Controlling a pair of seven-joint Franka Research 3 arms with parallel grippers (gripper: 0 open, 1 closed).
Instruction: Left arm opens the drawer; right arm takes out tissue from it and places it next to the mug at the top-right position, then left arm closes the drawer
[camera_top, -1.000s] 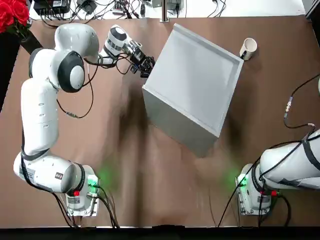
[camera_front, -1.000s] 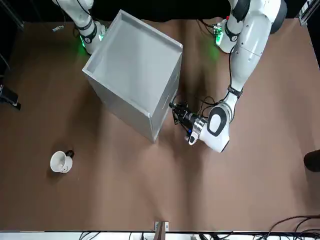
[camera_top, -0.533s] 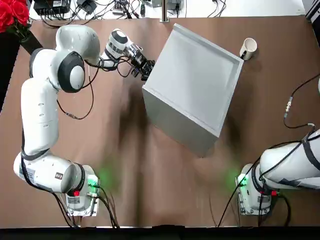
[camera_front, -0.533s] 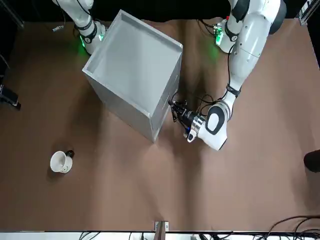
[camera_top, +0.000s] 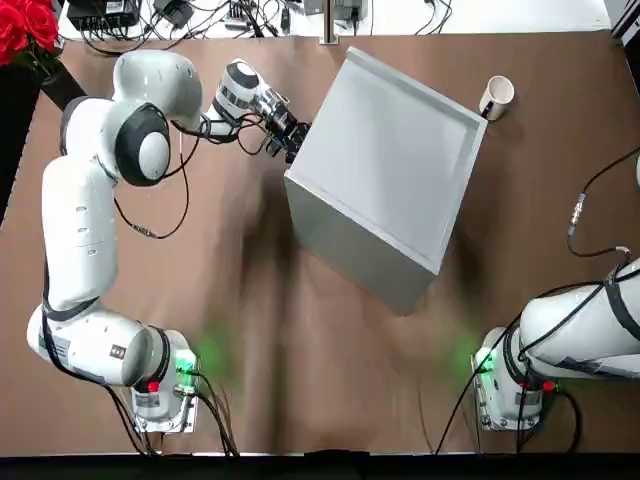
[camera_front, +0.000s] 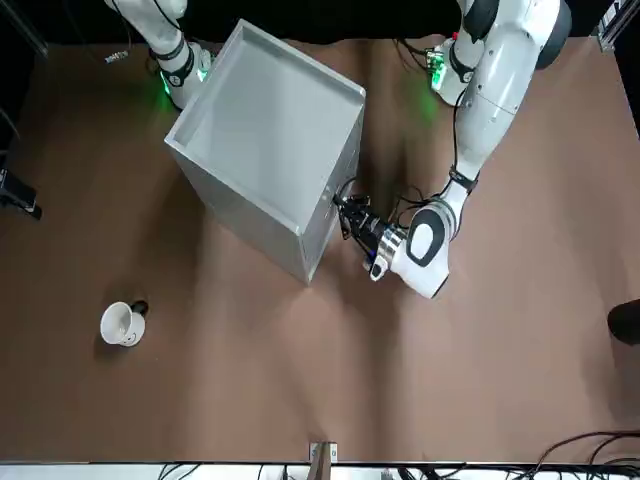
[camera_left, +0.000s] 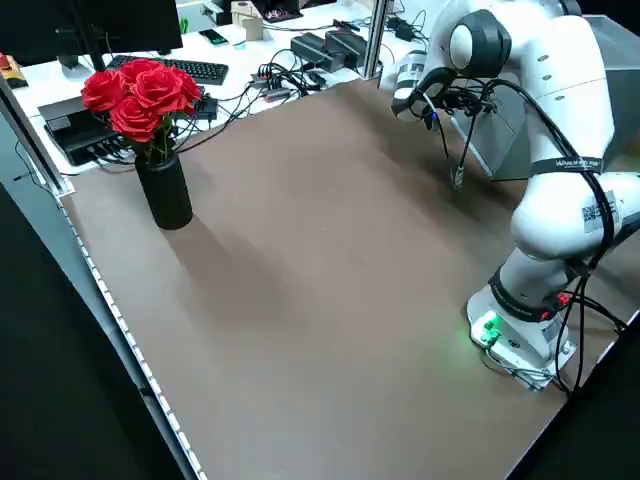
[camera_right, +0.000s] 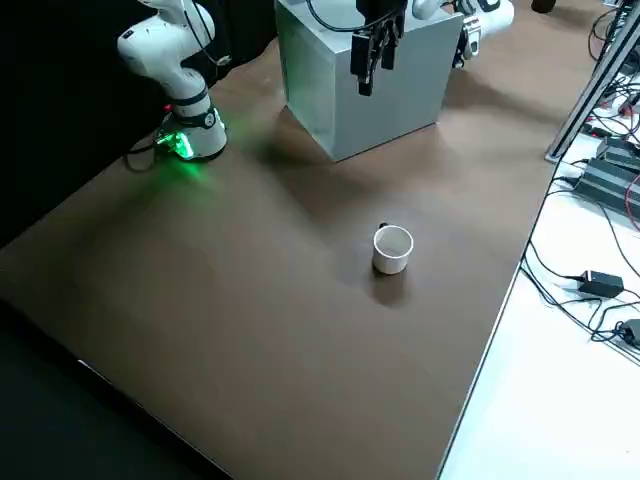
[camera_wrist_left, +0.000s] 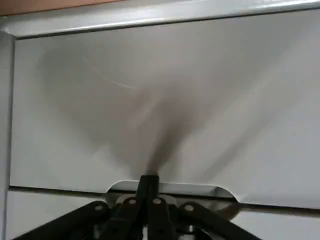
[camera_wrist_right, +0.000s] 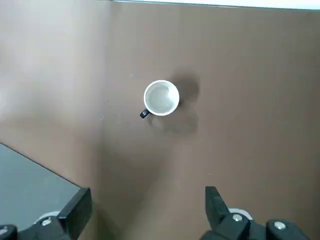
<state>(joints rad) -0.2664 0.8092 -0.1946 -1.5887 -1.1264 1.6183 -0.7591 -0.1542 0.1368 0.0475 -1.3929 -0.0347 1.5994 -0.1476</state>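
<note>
Since the earlier frame: left hand (camera_top: 291, 136) moved in from just beside the cabinet (camera_top: 385, 175) to its upper-left face, now at or touching the panel.

Left arm (camera_top: 85, 210): base at the near-left of the worktop (camera_top: 250, 330), reaching up and across. Its hand's fingers, in the left wrist view, are drawn together, tips (camera_wrist_left: 148, 182) at the cut-out notch along the drawer (camera_wrist_left: 165, 100) front's edge; whether they actually grip the edge is hard to judge.

Drawer: fully in, pale front flush with the cabinet, facing up-left in the top view.

Cabinet: grey box, mid-worktop, set diagonally, long axis running from upper-left to lower-right.

Mug (camera_top: 496, 96): upright, at the far right of the worktop, just beside the cabinet's far-right corner, apart from it.

Right arm (camera_top: 575, 335): base at near-right. Right hand (camera_wrist_right: 145, 205) raised off to the side of the mug, fingers spread wide, holding nothing.
</note>
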